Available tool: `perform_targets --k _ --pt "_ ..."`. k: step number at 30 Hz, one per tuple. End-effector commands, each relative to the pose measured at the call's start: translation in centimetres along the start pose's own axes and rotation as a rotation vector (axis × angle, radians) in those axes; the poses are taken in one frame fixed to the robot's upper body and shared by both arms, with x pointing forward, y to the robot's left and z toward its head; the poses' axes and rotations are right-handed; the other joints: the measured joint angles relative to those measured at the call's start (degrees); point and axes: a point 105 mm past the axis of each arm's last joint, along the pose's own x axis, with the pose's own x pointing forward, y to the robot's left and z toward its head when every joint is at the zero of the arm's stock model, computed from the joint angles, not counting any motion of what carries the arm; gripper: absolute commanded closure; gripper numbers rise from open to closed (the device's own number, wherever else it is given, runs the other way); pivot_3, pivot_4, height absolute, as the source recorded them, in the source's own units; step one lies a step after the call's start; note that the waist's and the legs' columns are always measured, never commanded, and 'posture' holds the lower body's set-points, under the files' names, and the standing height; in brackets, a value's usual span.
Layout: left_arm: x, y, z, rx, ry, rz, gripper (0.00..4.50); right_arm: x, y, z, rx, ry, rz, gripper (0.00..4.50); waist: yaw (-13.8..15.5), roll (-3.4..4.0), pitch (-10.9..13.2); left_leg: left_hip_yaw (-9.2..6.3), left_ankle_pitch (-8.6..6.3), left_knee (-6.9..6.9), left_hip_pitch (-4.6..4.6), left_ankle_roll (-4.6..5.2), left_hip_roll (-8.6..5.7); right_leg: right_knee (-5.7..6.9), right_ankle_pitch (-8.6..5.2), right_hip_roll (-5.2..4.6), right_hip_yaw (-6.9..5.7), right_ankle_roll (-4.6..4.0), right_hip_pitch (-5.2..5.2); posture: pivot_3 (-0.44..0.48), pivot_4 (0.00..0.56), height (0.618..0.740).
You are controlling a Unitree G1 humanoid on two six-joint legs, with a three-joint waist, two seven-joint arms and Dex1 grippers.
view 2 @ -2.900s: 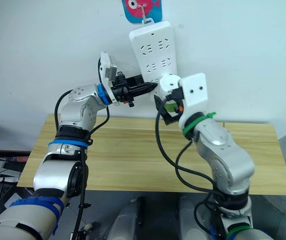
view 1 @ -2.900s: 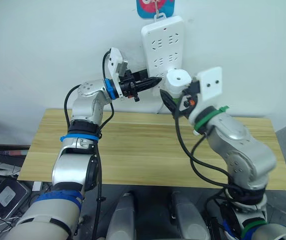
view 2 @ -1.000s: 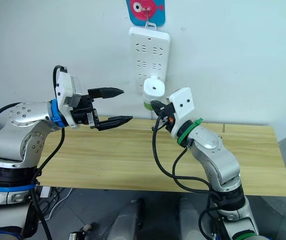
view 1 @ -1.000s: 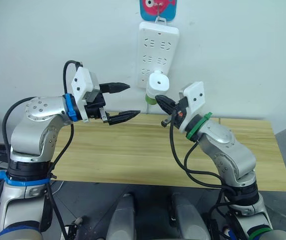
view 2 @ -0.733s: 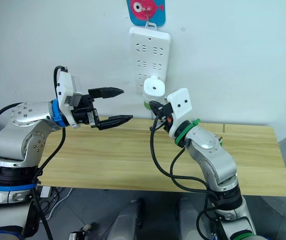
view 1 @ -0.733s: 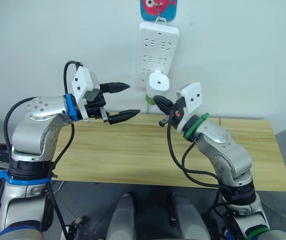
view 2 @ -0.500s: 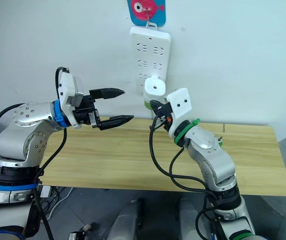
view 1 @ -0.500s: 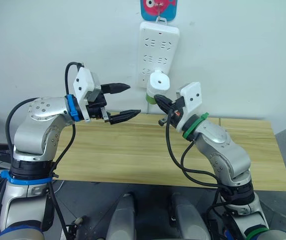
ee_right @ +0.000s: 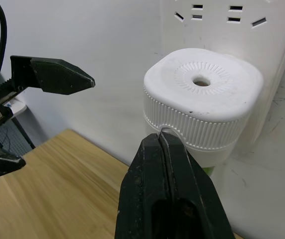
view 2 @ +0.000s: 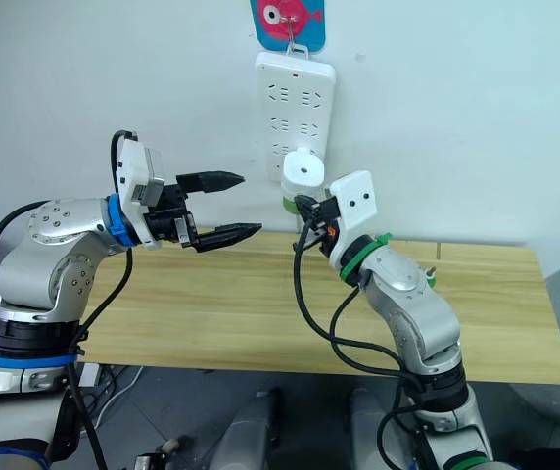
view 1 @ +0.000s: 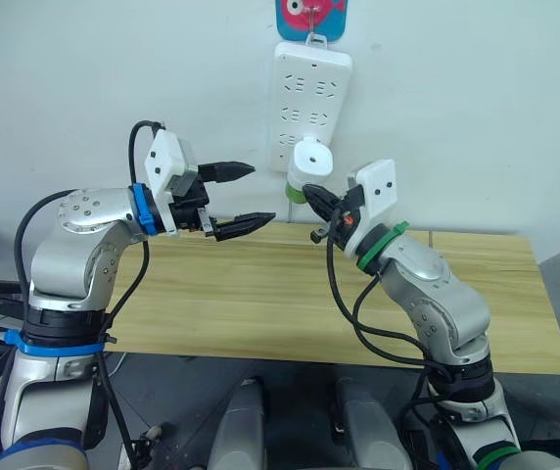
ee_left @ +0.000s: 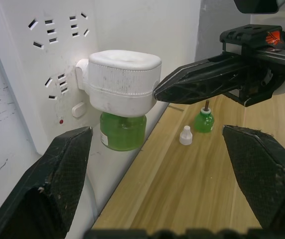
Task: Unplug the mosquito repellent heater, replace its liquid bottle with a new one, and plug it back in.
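The white mosquito repellent heater sits plugged into the wall power strip, with a green liquid bottle screwed in under it. My right gripper is shut, and its tip rests against the ribbed side of the heater with nothing held. My left gripper hangs open to the heater's left, apart from it, fingers spread wide and pointed at it. A second green bottle stands on the table beside a small white cap.
The wooden table stands against the white wall below the strip. A pink and blue fish hook holds the strip up. Black cables loop from both wrists.
Since the earliest frames my left gripper has drawn back from the heater and opened. Over the last second my right gripper's shut tip stayed at the heater's side, and the left arm drifted slightly right.
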Motion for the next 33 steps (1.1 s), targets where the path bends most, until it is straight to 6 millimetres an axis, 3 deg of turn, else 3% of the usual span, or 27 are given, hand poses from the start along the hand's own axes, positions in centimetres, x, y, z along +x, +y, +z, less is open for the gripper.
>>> perform_targets --k 1,4,10,17,20,24,31,33 --pt "0.2 -0.1 1.2 0.05 -0.028 -0.008 0.0 -0.7 -2.8 2.5 -0.018 -0.09 -0.143 4.49 0.01 0.0 0.0 0.0 0.0 0.0 0.0 0.0 0.0 0.0 0.01 0.0 0.0 -0.01 0.0 0.043 0.274 0.74" --pt "0.1 -0.1 1.1 0.051 -0.027 -0.008 0.0 -0.6 -2.2 2.5 -0.024 -0.086 -0.106 4.49 0.01 0.0 0.0 -0.01 0.01 0.0 0.0 -0.01 0.0 0.0 0.03 0.0 -0.01 -0.04 0.0 0.044 0.274 0.74" --pt "-0.3 0.2 0.4 0.04 -0.003 0.011 0.0 -2.2 1.4 1.1 -0.075 0.002 0.133 4.49 0.02 0.0 0.0 0.0 0.01 -0.02 -0.01 0.0 -0.02 -0.06 0.03 0.0 0.0 -0.05 0.01 0.049 0.269 0.74" --pt "-2.2 1.7 -2.3 -0.01 0.085 0.096 0.0 -6.5 1.0 0.7 -0.118 0.077 0.206 4.49 -0.13 0.0 0.0 0.01 -0.04 -0.28 -0.01 0.05 0.03 -0.22 0.03 -0.01 -0.01 -0.05 -0.05 0.045 0.252 0.74" --pt "-3.3 2.4 -3.5 -0.015 0.123 0.129 0.0 -8.2 -0.7 0.2 -0.134 0.123 0.175 3.94 0.01 -0.02 -0.02 0.01 -0.03 -0.3 0.0 0.05 0.02 -0.25 0.03 -0.01 -0.03 -0.05 -0.04 0.035 0.238 0.74" --pt "-3.9 2.9 -4.3 -0.011 0.143 0.144 0.0 -9.4 -2.3 0.2 -0.187 0.157 0.148 2.54 -0.02 -0.05 -0.11 0.09 -0.03 -0.24 0.0 0.05 0.0 -0.27 0.03 -0.02 0.02 -0.05 -0.02 0.025 0.228 0.74" --pt "-3.7 2.2 -3.7 0.011 0.141 0.091 0.0 -9.1 -1.4 0.9 -0.152 0.12 0.198 0.01 -0.03 -0.13 -0.43 0.09 -0.02 -0.22 -0.01 0.04 0.04 -0.25 0.03 0.0 0.0 -0.05 -0.02 0.038 0.214 0.74" --pt "-3.9 2.2 -3.7 0.012 0.15 0.089 0.0 -9.2 -1.5 1.1 -0.147 0.114 0.196 0.01 -0.01 -0.15 -0.44 0.1 -0.02 -0.22 -0.01 0.04 0.01 -0.26 0.03 -0.02 0.02 -0.05 -0.01 0.043 0.211 0.74"
